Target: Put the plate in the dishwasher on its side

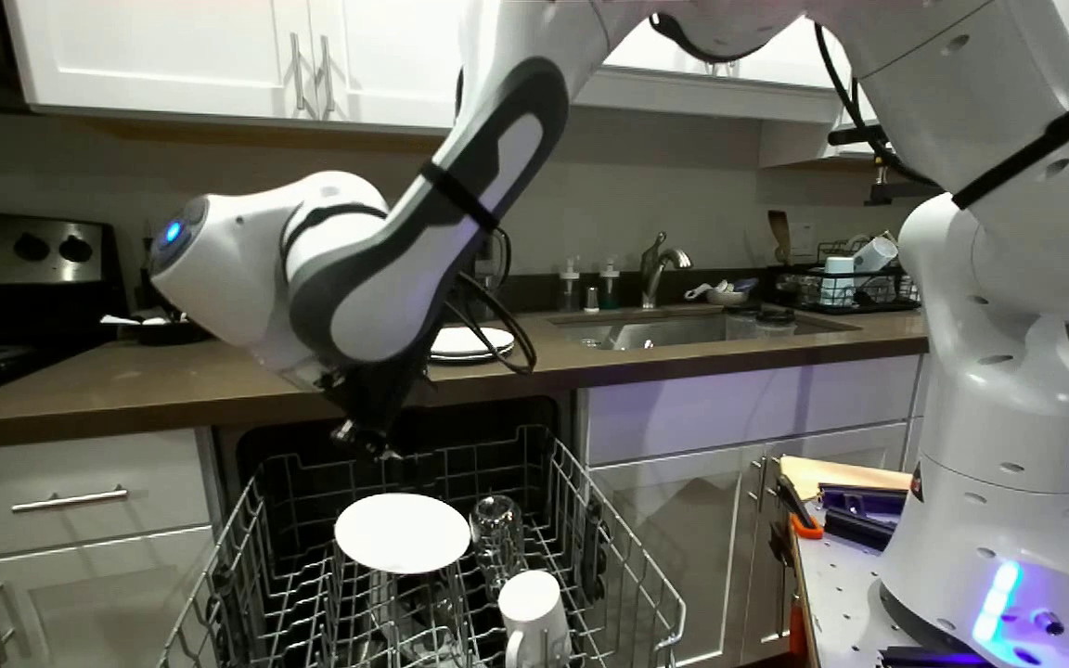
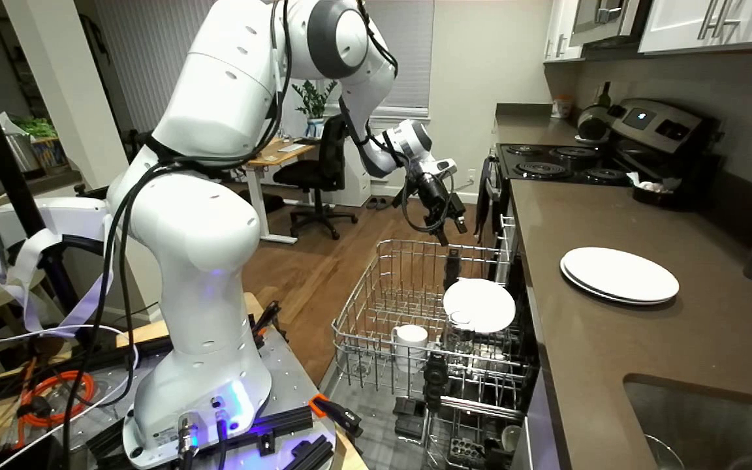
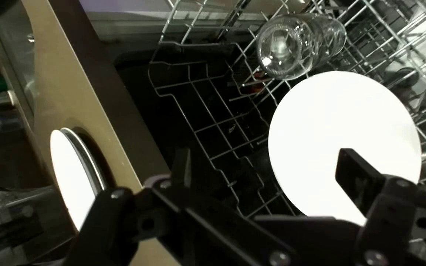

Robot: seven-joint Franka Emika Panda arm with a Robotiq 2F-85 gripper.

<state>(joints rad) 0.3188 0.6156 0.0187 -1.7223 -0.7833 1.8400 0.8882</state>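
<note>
The plate, white and round, lies tilted on top of the dishwasher's rack tines in both exterior views [image 1: 402,533] [image 2: 479,305]. It fills much of the right of the wrist view [image 3: 338,125]. The dishwasher is open, with its wire rack pulled out [image 1: 624,533] and a dark interior [image 3: 213,129]. My gripper is above the rack's far part in an exterior view [image 2: 452,233], apart from the plate. It also shows in an exterior view [image 1: 369,447]. In the wrist view its fingers are wide apart and empty [image 3: 264,157]. The right finger overlaps the plate in the picture.
Stacked white plates [image 2: 619,274] sit on the brown counter [image 1: 247,376] beside the dishwasher. In the rack, a clear glass [image 1: 497,533] stands close to the plate and a white mug [image 1: 532,612] stands in front. The counter edge runs close to my gripper in the wrist view.
</note>
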